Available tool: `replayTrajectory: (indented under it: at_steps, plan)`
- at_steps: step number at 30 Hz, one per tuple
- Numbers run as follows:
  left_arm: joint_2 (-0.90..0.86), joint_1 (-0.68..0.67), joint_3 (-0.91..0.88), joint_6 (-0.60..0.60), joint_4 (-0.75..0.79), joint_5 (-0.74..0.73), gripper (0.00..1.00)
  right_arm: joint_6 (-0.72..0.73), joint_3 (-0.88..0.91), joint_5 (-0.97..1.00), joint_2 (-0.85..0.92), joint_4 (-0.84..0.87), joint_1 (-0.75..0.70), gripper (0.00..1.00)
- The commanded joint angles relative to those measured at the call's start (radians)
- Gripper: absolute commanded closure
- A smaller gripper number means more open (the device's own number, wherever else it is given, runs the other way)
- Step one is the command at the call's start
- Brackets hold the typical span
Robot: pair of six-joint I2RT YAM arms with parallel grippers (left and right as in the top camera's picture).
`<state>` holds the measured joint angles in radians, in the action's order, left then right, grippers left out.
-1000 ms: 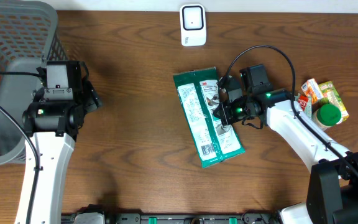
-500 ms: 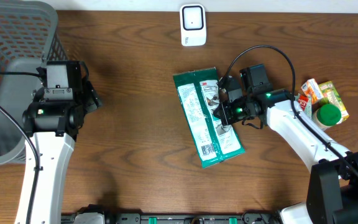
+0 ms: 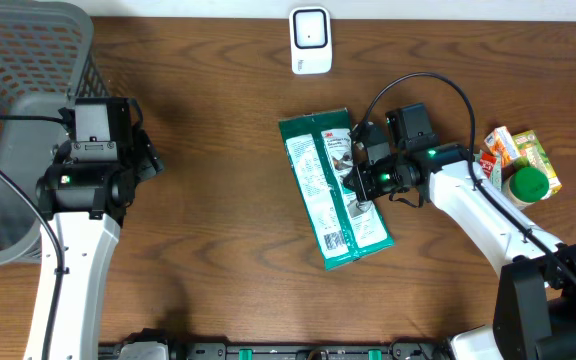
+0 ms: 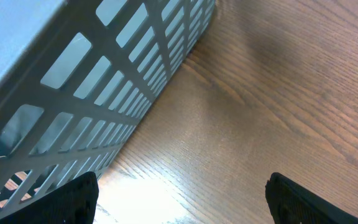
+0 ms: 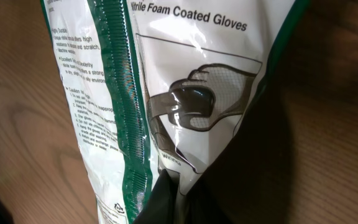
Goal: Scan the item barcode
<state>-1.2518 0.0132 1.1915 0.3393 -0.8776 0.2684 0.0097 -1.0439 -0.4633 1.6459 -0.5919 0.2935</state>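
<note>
Currently pinching glove pack [image 3: 333, 190] at its right edge w/ right gripper [image 3: 360, 180], jaws closed on the film. Up close from right wrist: dark fingers [image 5: 166, 202] biting into crinkled plastic, print reading "Nitrile Foam Coated Gloves". Held up off the table, mid-table [image 3: 218, 250], long axis slightly tilted, barcode [image 3: 335, 240] face-up near the lower end. Well apart from white scanner [image 3: 310, 40] at far edge, approx. in line w/ the pack's top. Holding nothing w/ left gripper [image 3: 148, 155], fingers [image 4: 67, 199] spread wide over bare wood, just beside grey basket [image 3: 28, 30] wall. Off to right of right arm: two cartons [image 3: 513, 150] and green-capped bottle [image 3: 526, 186], bunched close together.
</note>
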Motion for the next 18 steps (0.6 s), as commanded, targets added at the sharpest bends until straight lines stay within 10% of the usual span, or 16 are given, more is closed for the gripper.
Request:
replayTrajectory:
  at_steps: [1, 9, 13, 18]
  plan:
    - [0.003, 0.005, 0.01, -0.008, 0.0, 0.012, 0.13, -0.018, -0.001, -0.013, -0.001, -0.009, -0.004, 0.99]
    - [0.004, 0.005, 0.01, -0.005, -0.037, -0.257, 0.13, -0.005, -0.002, -0.014, -0.002, -0.022, -0.008, 0.99]
    - [-0.013, -0.012, -0.003, -0.054, -0.005, -0.61, 0.44, 0.043, -0.002, -0.134, -0.002, -0.005, -0.038, 0.99]
    - [-0.082, -0.089, -0.013, -0.275, 0.008, -0.919, 0.47, 0.069, -0.003, -0.425, -0.002, 0.03, -0.097, 0.99]
